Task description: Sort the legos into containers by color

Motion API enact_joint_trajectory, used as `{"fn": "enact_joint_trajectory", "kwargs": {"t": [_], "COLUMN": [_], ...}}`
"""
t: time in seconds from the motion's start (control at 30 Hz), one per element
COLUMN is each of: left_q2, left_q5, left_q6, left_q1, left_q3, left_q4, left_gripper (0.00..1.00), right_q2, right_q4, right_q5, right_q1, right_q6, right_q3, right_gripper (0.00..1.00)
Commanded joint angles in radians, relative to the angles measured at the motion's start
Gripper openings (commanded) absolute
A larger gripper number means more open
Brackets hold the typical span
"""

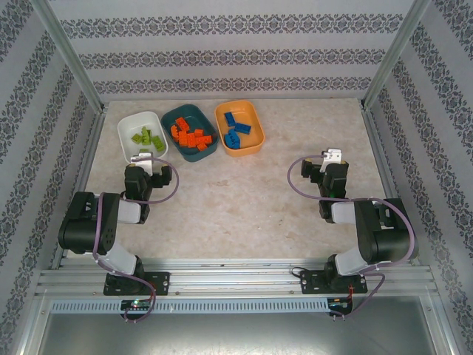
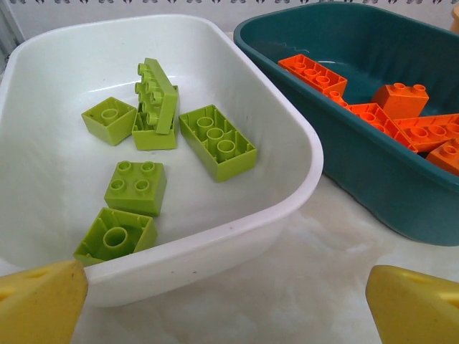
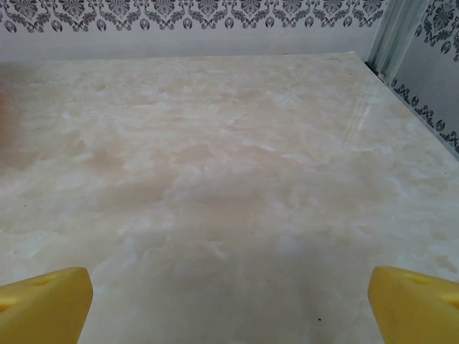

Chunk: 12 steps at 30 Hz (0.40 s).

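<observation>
Three tubs stand in a row at the back left. The white tub [image 1: 127, 136] [image 2: 287, 186] holds several lime green legos [image 1: 147, 137] [image 2: 215, 141]. The dark teal tub [image 1: 210, 154] [image 2: 373, 193] holds orange legos [image 1: 191, 136] [image 2: 391, 115]. The orange tub [image 1: 255, 122] holds blue legos [image 1: 237, 131]. My left gripper [image 1: 141, 157] [image 2: 228, 301] hangs open just in front of the white tub, nothing between its yellow fingers [image 2: 43, 301]. My right gripper [image 1: 333, 157] [image 3: 229, 301] is open over bare table at the right, its yellow fingers [image 3: 412, 301] wide apart.
The marble-patterned tabletop [image 1: 244, 192] [image 3: 215, 179] is fenced by metal frame posts [image 1: 70, 55] and patterned walls [image 1: 236, 44]. Both arms are folded back near their bases at the near edge.
</observation>
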Motion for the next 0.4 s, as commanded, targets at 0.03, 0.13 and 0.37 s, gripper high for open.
{"fn": "enact_joint_trajectory", "kwargs": {"t": [0.03,0.13,0.37], "left_q2": [-0.008,-0.008,-0.007], "left_q5": [-0.008,-0.009,-0.009], "left_q6": [0.021,0.022,0.022], "left_q1": [-0.007,-0.007,-0.006], "left_q3": [0.014,0.014,0.014], "left_q4": [-0.020,-0.020,-0.020], "left_gripper": [1.00,1.00,1.00], "right_q2": [0.010,0.011,0.007], "right_q4": [0.017,-0.002,0.004], "right_q5": [-0.031,-0.092,-0.095], "right_q1": [-0.001,-0.009,-0.011], "right_q6": [-0.021,-0.031,-0.031], "right_q3": [0.011,0.021,0.017], "right_gripper": [0.98,0.98,0.98]}}
